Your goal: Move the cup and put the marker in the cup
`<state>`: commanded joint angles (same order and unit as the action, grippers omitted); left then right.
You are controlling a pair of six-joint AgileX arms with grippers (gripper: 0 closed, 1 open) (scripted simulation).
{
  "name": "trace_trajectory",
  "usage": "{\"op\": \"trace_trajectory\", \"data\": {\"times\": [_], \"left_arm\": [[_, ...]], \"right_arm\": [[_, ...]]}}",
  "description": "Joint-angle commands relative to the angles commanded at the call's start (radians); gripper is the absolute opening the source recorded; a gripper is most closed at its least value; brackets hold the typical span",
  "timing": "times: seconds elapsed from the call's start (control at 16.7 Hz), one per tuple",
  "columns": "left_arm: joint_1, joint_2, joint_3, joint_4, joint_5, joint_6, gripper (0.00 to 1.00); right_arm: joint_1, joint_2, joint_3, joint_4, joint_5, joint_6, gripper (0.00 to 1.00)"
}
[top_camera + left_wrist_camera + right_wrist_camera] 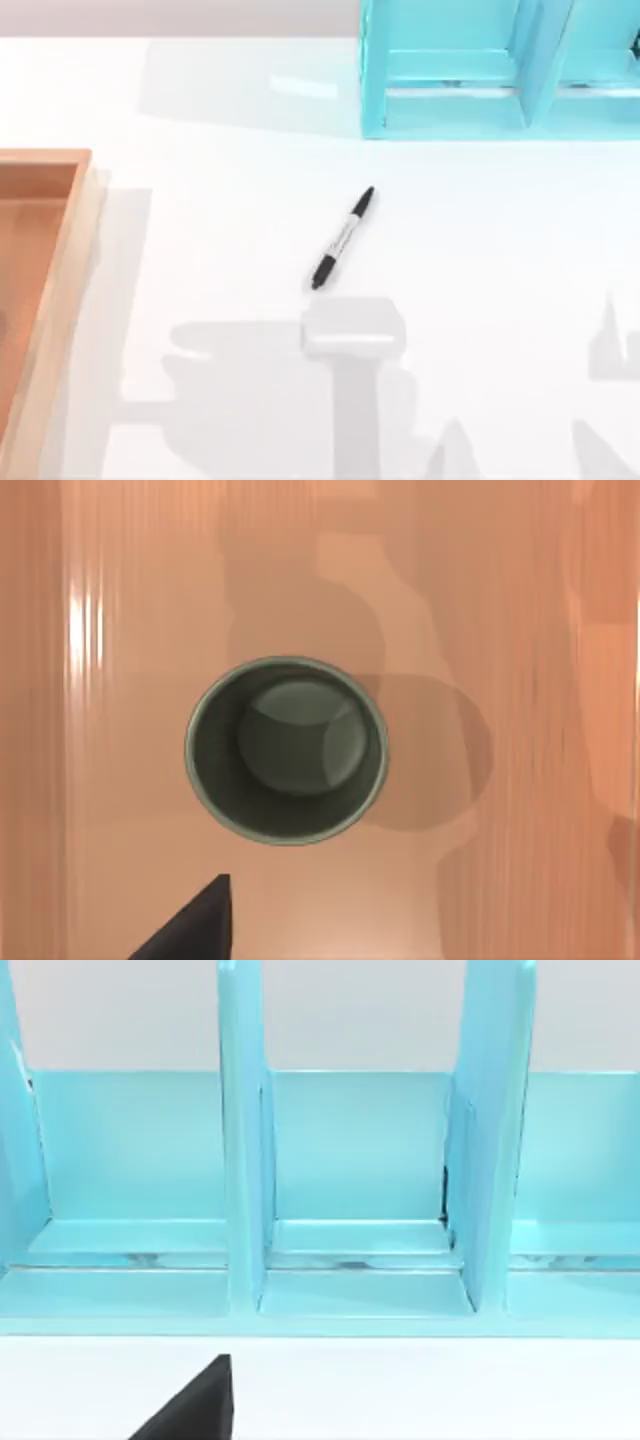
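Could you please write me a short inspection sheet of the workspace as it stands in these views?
Surface: white table, arm shadows along its near edge.
Job's things: marker lying diagonally mid-table; cup upright and empty on the wooden tray at the table's left.
Clutter: nothing seen.
Grippers: a dark claw tip in the left wrist view above the tray; another in the right wrist view, facing the organizer.
Cables: nothing seen.
Surroundings: turquoise divided organizer, back right.

marker point(343, 238) mid-table, cup point(287, 750) (upright) apparently in tray point(40, 300)
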<state>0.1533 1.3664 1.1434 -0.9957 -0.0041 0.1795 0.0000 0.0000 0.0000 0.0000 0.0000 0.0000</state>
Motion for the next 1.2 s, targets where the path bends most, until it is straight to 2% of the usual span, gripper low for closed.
{"op": "trace_trajectory", "data": {"times": [0.3, 0.54, 0.96, 1.2], "left_arm": [[0.035, 0.297, 0.245, -0.216, 0.0, 0.035, 1.0], [0.047, 0.393, 0.33, -0.287, 0.001, 0.046, 1.0], [0.044, 0.399, 0.315, -0.273, 0.002, 0.045, 1.0], [0.048, 0.431, 0.205, -0.127, 0.002, 0.047, 1.0]], "right_arm": [[0.0, 0.0, 0.0, 0.0, 0.0, 0.0, 1.0], [0.0, 0.0, 0.0, 0.0, 0.0, 0.0, 1.0], [0.0, 0.0, 0.0, 0.0, 0.0, 0.0, 1.0], [0.0, 0.0, 0.0, 0.0, 0.0, 0.0, 1.0]]}}
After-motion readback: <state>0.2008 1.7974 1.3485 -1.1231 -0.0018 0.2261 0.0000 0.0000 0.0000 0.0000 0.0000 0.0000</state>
